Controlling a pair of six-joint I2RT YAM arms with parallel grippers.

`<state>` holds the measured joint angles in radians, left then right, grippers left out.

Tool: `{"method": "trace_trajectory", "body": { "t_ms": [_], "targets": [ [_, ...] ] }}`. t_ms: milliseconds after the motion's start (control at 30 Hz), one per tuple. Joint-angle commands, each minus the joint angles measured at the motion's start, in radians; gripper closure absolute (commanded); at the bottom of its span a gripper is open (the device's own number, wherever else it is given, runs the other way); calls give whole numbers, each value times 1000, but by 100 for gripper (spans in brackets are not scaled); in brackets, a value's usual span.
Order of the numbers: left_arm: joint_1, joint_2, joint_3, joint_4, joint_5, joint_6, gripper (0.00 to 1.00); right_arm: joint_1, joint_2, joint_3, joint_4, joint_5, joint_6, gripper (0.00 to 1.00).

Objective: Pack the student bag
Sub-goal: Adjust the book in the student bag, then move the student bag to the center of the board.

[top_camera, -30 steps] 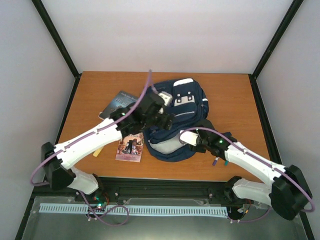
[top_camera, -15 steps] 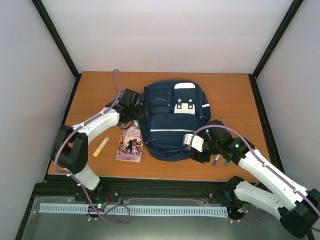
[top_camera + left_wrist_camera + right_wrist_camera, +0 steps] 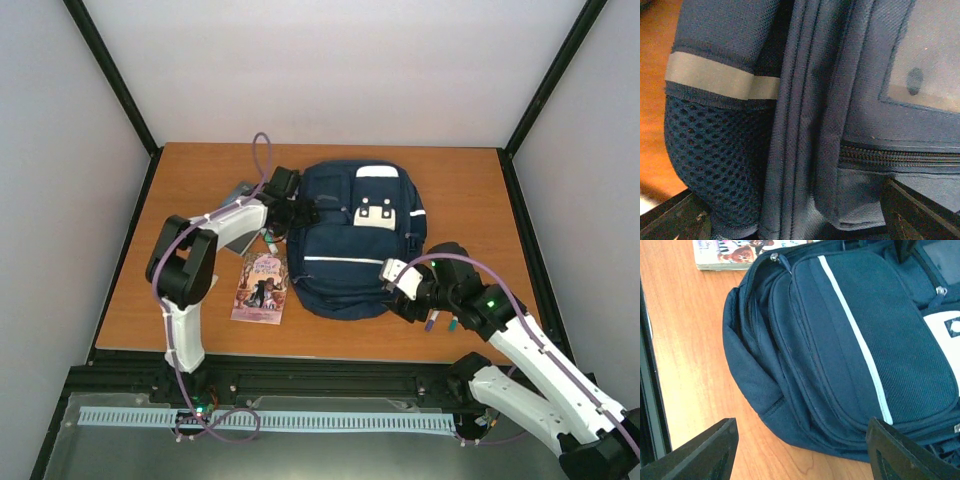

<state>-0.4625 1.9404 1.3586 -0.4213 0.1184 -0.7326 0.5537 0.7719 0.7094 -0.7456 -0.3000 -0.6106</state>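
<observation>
From above, the student bag (image 3: 345, 250) is seen lying flat, front up, in the middle of the bench (image 3: 470, 190). The left hand (image 3: 298, 213) is set against its edge at ten o'clock. The right hand (image 3: 405, 290) is just off its corner at four o'clock. A picture book (image 3: 261, 285) lies just beside the bag at eight o'clock. How either hand stands cannot be read from here.

At the left wrist, the left hand (image 3: 787, 192) is shown spread wide with nothing pinched. Details lost from above are given here: a mesh side pocket (image 3: 710, 160), a reflective stripe (image 3: 715, 77) and a closed zip (image 3: 900, 157).

At the right wrist, the right hand (image 3: 801, 422) is likewise spread and empty, with the bag's bottom corner ahead of it. A zip pull (image 3: 775, 259) is seen at eleven o'clock, which the top view also shows.

The bag is judged to be zipped shut and nothing packed, so opening it is probably the step in hand. The pull should be pinched squarely while the bag is steadied by the other hand, so that the loose fabric is not dragged along.
</observation>
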Motion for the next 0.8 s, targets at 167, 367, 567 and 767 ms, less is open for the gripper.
{"method": "trace_trajectory", "body": {
  "t_ms": [167, 367, 567, 767],
  "targets": [
    [-111, 218, 349, -19, 49, 10, 11, -20, -5, -18, 44, 45, 29, 29],
    [-111, 237, 432, -105, 3, 49, 10, -25, 11, -27, 55, 67, 37, 28],
    [-111, 61, 313, -131, -72, 104, 7, -25, 44, -31, 58, 74, 30, 26],
    [-110, -96, 116, -155, -234, 139, 11, -20, 131, -59, 75, 84, -75, 25]
  ]
}}
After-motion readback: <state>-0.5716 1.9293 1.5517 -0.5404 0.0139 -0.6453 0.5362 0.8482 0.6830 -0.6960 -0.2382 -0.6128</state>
